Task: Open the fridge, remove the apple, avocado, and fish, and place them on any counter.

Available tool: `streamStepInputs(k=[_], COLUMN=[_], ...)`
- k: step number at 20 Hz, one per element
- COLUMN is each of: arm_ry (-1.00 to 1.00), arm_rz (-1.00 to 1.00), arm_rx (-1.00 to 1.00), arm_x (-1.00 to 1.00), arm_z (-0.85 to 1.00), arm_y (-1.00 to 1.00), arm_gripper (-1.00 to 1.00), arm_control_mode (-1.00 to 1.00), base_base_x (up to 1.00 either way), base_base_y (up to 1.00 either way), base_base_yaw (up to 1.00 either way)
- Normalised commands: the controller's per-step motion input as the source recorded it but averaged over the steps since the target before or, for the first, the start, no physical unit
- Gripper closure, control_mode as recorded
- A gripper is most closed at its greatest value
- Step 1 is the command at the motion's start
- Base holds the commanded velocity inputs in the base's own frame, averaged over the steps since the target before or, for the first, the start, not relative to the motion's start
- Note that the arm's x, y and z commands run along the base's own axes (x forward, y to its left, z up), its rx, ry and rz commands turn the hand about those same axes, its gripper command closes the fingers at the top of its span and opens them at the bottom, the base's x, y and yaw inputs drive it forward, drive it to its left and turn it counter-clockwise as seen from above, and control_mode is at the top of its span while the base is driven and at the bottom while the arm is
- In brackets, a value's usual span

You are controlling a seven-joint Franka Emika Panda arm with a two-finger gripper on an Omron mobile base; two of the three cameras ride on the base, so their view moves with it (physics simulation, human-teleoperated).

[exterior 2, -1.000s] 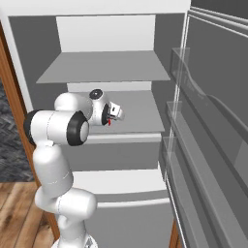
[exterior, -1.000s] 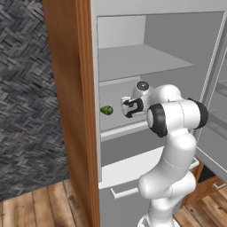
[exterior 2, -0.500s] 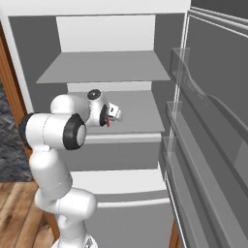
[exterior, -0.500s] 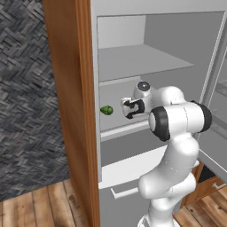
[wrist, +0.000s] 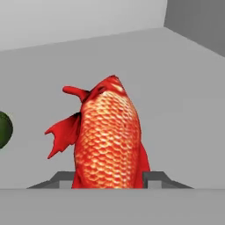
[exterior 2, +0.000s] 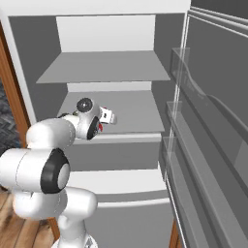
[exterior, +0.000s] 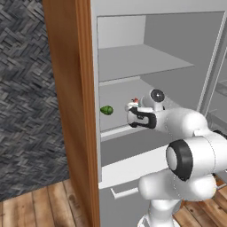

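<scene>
The gripper [wrist: 109, 178] reaches into the open fridge [exterior 2: 111, 72] with the fish [wrist: 107, 140] between its two finger tips, which stand at either flank of the scaled body. The jaws look closed against the fish, though the contact itself sits at the bottom edge of the hand view, so a firm clamp is a judgement rather than a plain sight. The fish stands lengthwise across the gripper's own line, which is probably why the fingers take it across its narrow width. In the left base view a speck of red marks the fish [exterior: 135, 100] just past the gripper [exterior: 131, 111].

Beyond and to the gripper's left lies the avocado [exterior: 106, 110], well apart from the fingers, resting on the same shelf [exterior 2: 131, 114]; the avocado [wrist: 4, 129] also peeks in at the left edge of the hand view. It lies out of the way, so the fish can likely be drawn back without touching it.

Counted: one fish, one avocado, one gripper. Two shelves are plainly seen, with more surfaces below.
</scene>
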Motion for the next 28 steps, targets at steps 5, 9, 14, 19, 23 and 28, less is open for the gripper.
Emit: streamStepInputs(k=[5, 9, 14, 19, 23, 28], arm_ry=[-0.02, 0.03, 0.06, 0.05, 0.01, 0.0], arm_rz=[0.12, 0.1, 0.07, 0.09, 0.09, 0.06], arm_rx=[0.0, 0.0, 0.0, -0.02, -0.04, -0.05], arm_x=[-1.0, -1.0, -1.0, -1.0, -0.92, -0.84], arm_z=[0.97, 0.77, 0.76, 0.6, 0.29, 0.2], arm_y=[-0.06, -0.05, -0.06, -0.06, 0.0, 0.0], arm_gripper=[1.0, 1.0, 1.0, 1.0, 1.0, 1.0], arm_control_mode=[-1.0, -1.0, -1.0, -1.0, -1.0, -1.0], base_base_x=[0.0, 0.0, 0.0, 0.0, 0.0, 0.0], base_base_y=[0.0, 0.0, 0.0, 0.0, 0.0, 0.0], base_base_yaw=[0.0, 0.0, 0.0, 0.0, 0.0, 0.0])
